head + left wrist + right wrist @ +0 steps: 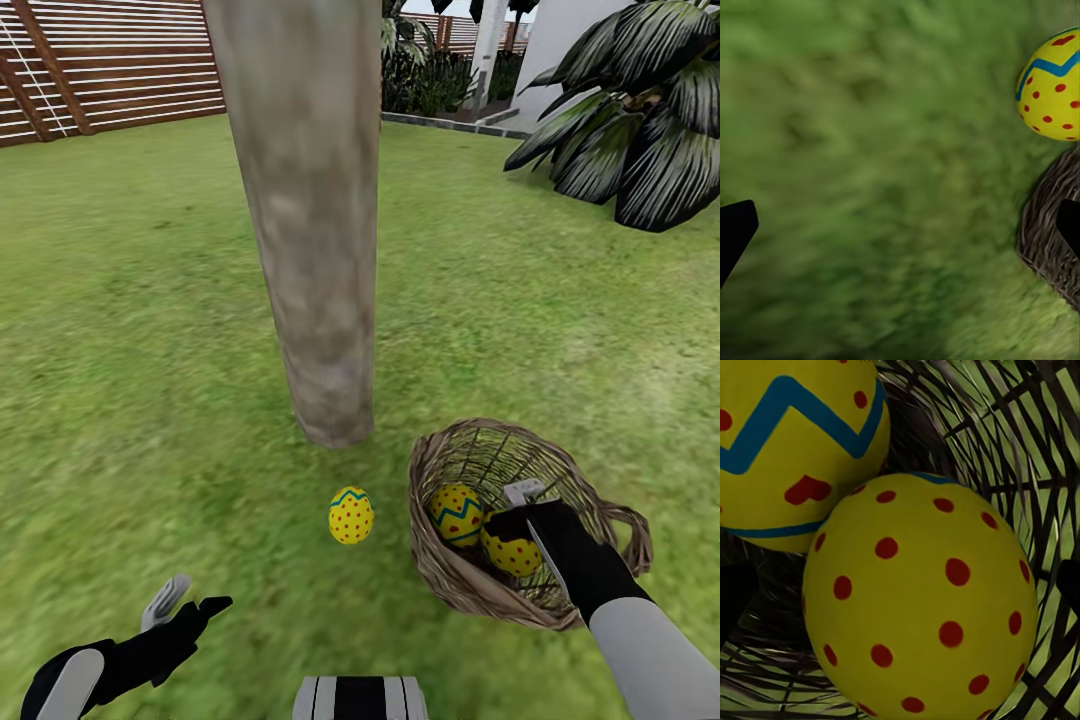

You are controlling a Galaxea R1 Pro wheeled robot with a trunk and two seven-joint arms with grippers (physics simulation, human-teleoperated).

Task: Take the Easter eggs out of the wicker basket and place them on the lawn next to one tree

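Reach was mine: right gripper (518,512), jaws spread around one basket (440,575) egg (919,600); left gripper (185,598) open, idle

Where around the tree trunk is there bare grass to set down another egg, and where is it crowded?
Bare lawn lies left of the tree, and between the trunk base and the egg on the grass. It is crowded inside the wicker basket: two eggs and the right tool.

one egg (351,515) on lawn (150,350) by tree (310,220) | two eggs (457,513) in wicker basket (440,575)
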